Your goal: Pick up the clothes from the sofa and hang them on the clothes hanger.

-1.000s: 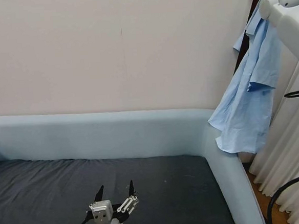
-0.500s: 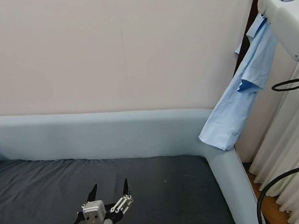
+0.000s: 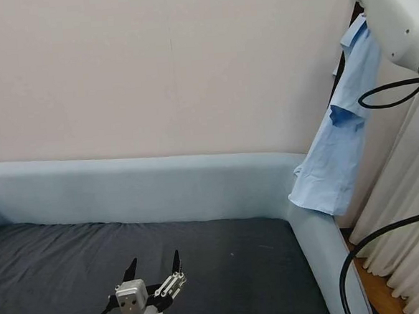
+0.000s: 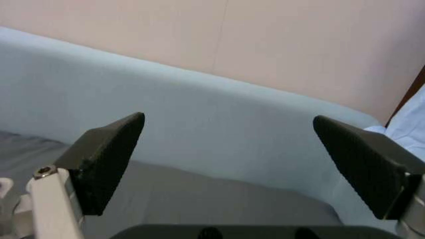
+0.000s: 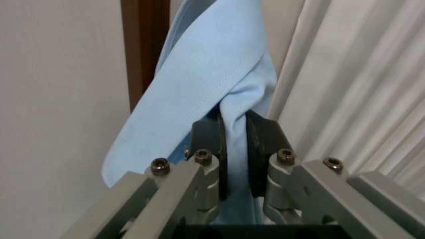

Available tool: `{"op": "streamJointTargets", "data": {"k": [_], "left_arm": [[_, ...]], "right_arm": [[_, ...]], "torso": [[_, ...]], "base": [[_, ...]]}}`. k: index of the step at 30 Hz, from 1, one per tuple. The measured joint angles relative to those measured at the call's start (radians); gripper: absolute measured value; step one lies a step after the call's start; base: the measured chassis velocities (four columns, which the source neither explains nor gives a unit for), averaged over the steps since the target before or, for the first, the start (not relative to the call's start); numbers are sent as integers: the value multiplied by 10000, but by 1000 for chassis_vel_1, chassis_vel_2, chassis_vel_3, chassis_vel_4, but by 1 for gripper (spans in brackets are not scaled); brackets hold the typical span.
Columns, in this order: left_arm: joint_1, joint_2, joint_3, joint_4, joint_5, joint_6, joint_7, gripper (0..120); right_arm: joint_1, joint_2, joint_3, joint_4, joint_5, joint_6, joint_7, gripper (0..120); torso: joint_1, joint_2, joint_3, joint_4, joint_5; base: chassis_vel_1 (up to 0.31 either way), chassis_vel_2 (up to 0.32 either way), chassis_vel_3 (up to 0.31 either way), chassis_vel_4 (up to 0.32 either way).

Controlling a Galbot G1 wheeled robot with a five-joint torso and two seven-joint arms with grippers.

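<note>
There is one sofa [image 3: 162,193], with one dark grey seat cushion [image 3: 59,268]; one light blue shirt [image 3: 339,155] hangs past the sofa's right end; there are two grippers, the left gripper [image 3: 154,258] above the seat's front edge with its two fingers spread, the right gripper [image 5: 236,144] with its two fingers pinched on the shirt; one dark wooden post [image 5: 143,45] rises beside the shirt; two black cables [image 3: 344,288] loop near one pale curtain [image 3: 415,221].

Top of the blue shirt [image 3: 338,148] lost to me behind my right arm [image 3: 397,14], dark wooden post [image 5: 145,45] mostly behind the shirt, sofa [image 3: 161,189] cut off left and near
</note>
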Motion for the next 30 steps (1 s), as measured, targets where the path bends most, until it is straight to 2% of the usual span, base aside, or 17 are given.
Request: {"op": "streamJointTargets", "data": {"k": [12, 14, 16, 18, 21, 22, 24, 25, 26, 27, 30], "left_arm": [[66, -22, 296, 13, 208, -52, 36, 100], [110, -46, 319, 10, 289, -103, 41, 100], [119, -55, 322, 8, 297, -110, 41, 100], [144, -95, 325, -2, 326, -127, 42, 100], [153, -155, 325, -4, 355, -143, 42, 100], [153, -155, 325, -4, 355, -143, 42, 100], [91, -130, 287, 52, 385, -160, 38, 100], [59, -100, 244, 83, 384, -173, 32, 100], [19, -60, 204, 121, 385, -183, 18, 100], [19, -60, 204, 121, 385, -183, 18, 100], [-111, -19, 171, 225, 385, -187, 15, 100]], "right_arm": [[-290, -414, -73, 598, 786, -16, 149, 7], [-389, -473, -230, 800, 828, -30, -32, 14], [-399, -486, -264, 832, 828, -33, -67, 15], [-467, -600, -448, 1070, 740, -34, -280, 23], [-663, -1092, -1058, 2130, 547, -35, -567, 38], [-663, -1092, -1058, 2130, 547, -35, -567, 38], [-953, -2045, -1607, 4312, 686, -39, -523, 48], [-1060, -2472, -1672, 5164, 720, -40, -435, 53], [-1155, -2927, -1714, 6001, 854, -41, -299, 58], [-1155, -2927, -1714, 6001, 854, -41, -299, 58], [-1470, -4056, -1663, 8053, 1200, 19, -49, 70]], "torso": [[0, 0, -1, 0, -2], [-1, 0, -1, 1, -5], [-1, 0, -1, 2, -5], [0, 0, 0, 6, -6], [0, 0, -1, 3, -6], [0, 0, -1, 3, -6], [0, 0, 0, 2, -3], [0, 0, 0, 11, -6], [-1, 0, -1, 8, -9], [-1, 0, -1, 8, -9], [0, 0, -1, 1, -3]], "base": [[0, 0, 0, 0], [0, 0, 0, 0], [0, 0, 0, 0], [0, 0, 0, 0], [0, 0, 0, 0], [0, 0, 0, 0], [0, 0, 0, 0], [0, 0, 0, 0], [0, 0, 0, 0], [0, 0, 0, 0], [0, 0, 0, 0]]}}
